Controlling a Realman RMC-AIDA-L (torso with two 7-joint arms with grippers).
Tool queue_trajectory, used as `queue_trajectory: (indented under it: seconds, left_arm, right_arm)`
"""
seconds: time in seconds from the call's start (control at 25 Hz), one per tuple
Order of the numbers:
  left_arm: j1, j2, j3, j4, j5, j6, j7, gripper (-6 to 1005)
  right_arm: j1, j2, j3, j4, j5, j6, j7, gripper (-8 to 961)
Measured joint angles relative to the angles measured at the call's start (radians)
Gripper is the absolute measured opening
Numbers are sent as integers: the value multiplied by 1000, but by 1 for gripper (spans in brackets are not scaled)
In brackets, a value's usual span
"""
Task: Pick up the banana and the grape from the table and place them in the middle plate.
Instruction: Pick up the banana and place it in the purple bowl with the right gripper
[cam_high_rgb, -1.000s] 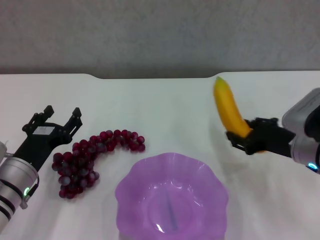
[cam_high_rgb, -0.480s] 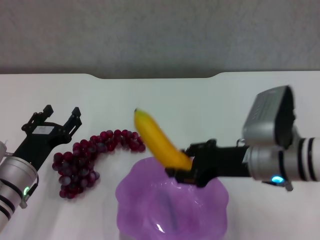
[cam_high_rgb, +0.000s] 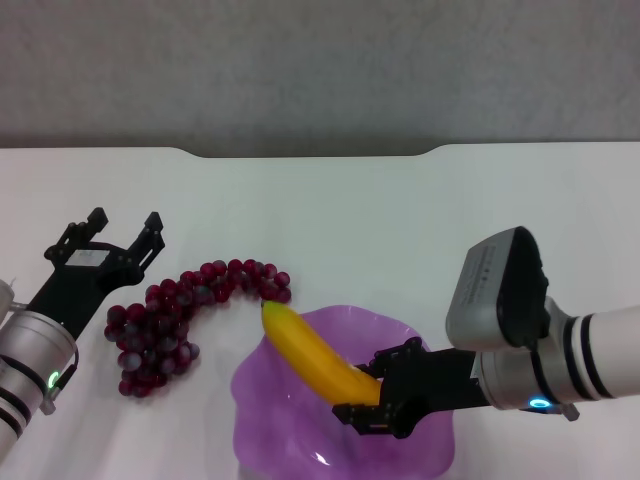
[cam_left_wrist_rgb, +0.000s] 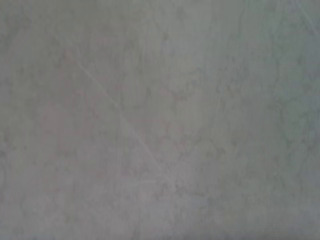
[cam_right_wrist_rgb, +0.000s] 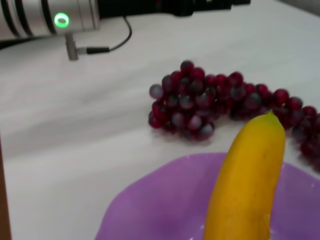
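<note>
While my right gripper (cam_high_rgb: 372, 402) clamps the banana (cam_high_rgb: 312, 350) at its near end, the fruit slants over the middle plate (cam_high_rgb: 415, 458), far tip above the plate's rim nearest the grape (cam_high_rgb: 175, 315). Can't tell if the banana touches the dish. Right wrist view: banana (cam_right_wrist_rgb: 247, 185) over the purple plate (cam_right_wrist_rgb: 155, 210), grape (cam_right_wrist_rgb: 210, 97) on the table (cam_right_wrist_rgb: 65, 130) just past the rim. Grape bunch lies left of the plate. My left gripper (cam_high_rgb: 122, 232) hovers at the table's left beside the grapes, fingers spread apart, holding nothing
</note>
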Motion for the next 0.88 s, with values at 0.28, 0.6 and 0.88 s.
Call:
queue_trajectory:
  seconds: [0.28, 0.6, 0.88]
  left_arm:
    - [-1, 0, -1, 0, -1, 0, 3, 774]
    - [3, 0, -1, 0, -2, 0, 3, 774]
    - [4, 0, -1, 0, -2, 0, 3, 773]
  right_arm:
    - [27, 2, -72, -29, 0, -74, -17, 618]
    - [-10, 1, -93, 50, 4, -91, -52, 638]
    - [-121, 1, -36, 166, 59, -218, -179, 868]
